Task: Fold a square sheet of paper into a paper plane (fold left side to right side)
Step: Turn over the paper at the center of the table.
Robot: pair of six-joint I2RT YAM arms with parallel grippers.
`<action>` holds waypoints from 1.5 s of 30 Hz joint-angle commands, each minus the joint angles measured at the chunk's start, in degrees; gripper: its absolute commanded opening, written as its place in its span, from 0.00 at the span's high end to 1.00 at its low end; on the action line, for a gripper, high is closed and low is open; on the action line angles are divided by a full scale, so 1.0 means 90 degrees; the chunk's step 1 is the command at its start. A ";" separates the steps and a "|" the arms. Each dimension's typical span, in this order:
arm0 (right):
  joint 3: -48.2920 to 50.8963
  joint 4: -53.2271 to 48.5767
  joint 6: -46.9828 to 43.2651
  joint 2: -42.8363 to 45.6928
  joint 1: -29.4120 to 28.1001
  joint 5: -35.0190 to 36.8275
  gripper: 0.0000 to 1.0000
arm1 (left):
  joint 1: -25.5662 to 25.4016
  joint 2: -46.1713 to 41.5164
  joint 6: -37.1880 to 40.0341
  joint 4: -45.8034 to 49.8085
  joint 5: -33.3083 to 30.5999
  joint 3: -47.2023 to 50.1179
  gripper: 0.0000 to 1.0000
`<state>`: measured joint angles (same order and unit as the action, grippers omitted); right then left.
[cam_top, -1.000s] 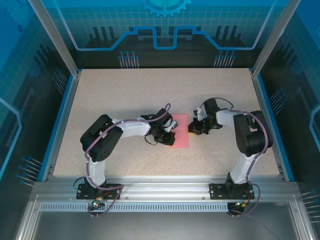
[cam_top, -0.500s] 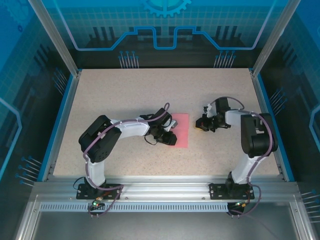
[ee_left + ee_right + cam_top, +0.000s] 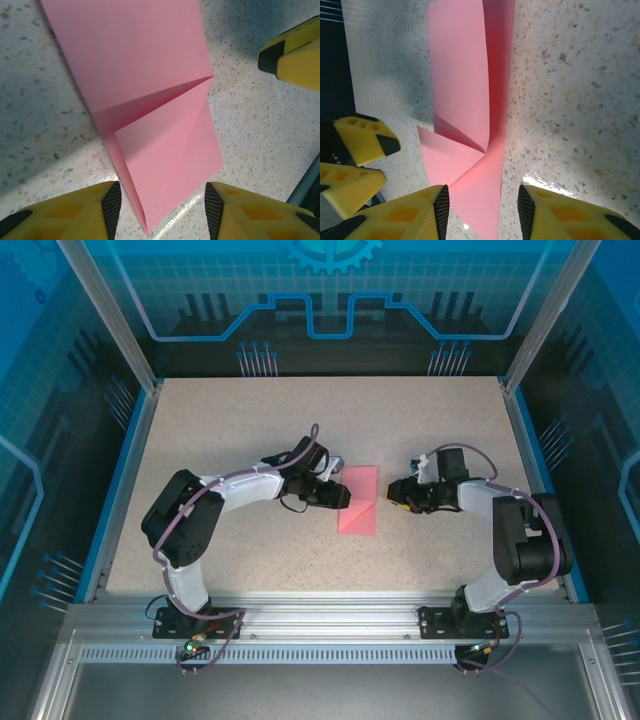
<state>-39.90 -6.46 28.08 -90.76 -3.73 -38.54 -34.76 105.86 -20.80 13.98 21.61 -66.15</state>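
At the table's middle: a thin salmon-pink square sheet of paper (image 3: 360, 498), folded into a narrow rectangle. Lies flat on the speckled beige tabletop (image 3: 250, 420), long sides running 12 to 6 o'clock in the overhead view. Shows there only a faint diagonal line across the lower half.

Far more of the folding from the left wrist camera: across the paper (image 3: 145, 65), a loose flap set at an angle, with a crease climbing from about 8 o'clock to 2 o'clock and a shadow beneath it. Ends in a corner pointing to 6 o'clock. From the right wrist camera, the same paper (image 3: 462, 75) as a long strip, paler upper layer over a darker shadowed band along 3 o'clock, plus a small triangular flap near 7 o'clock.

At 9 o'clock of the paper overhead, the black-and-yellow left gripper (image 3: 340, 497), right at the sheet's edge; contact impossible to judge from above. Seen by its own camera as the left gripper (image 3: 161, 202) released, yellow fingers (image 3: 65, 212) spread wide, the paper's corner lying between them unpinched.

At 3 o'clock, just beside the sheet but apart from it, the right gripper (image 3: 393, 492). From its own wrist, the right gripper (image 3: 482, 202) likewise spread, gripping nothing, with the strip's near end below the gap.
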 commanded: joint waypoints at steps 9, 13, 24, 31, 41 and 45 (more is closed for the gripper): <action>0.0251 0.0305 0.0212 0.0182 -0.0438 -0.0206 0.54 | 0.0005 0.0732 0.0346 0.0243 -0.0150 -0.0762 0.49; 0.0196 0.0351 0.0274 0.0057 -0.0559 -0.0256 0.54 | 0.0011 0.0805 0.0322 0.0225 -0.0052 -0.0777 0.52; -0.0151 0.0621 0.0606 -0.0554 -0.0916 -0.0310 0.55 | 0.0004 0.0607 0.0367 0.0263 -0.0485 -0.0637 0.84; -0.0416 0.0620 0.0725 -0.0883 -0.1110 -0.0268 0.55 | 0.0010 0.0480 0.0367 0.0253 -0.0666 -0.0540 0.90; -0.0624 0.0815 0.0930 -0.1225 -0.1353 -0.0351 0.59 | 0.0009 0.0435 0.0318 0.0144 -0.0581 -0.0472 0.86; -0.0715 0.0973 0.1077 -0.1333 -0.1431 -0.0367 0.72 | 0.0022 0.0297 0.0263 0.0079 -0.0621 -0.0423 0.81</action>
<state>-44.93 0.40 36.62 -101.71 -15.73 -40.32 -34.76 111.79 -18.11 14.68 16.25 -71.00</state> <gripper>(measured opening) 0.298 0.182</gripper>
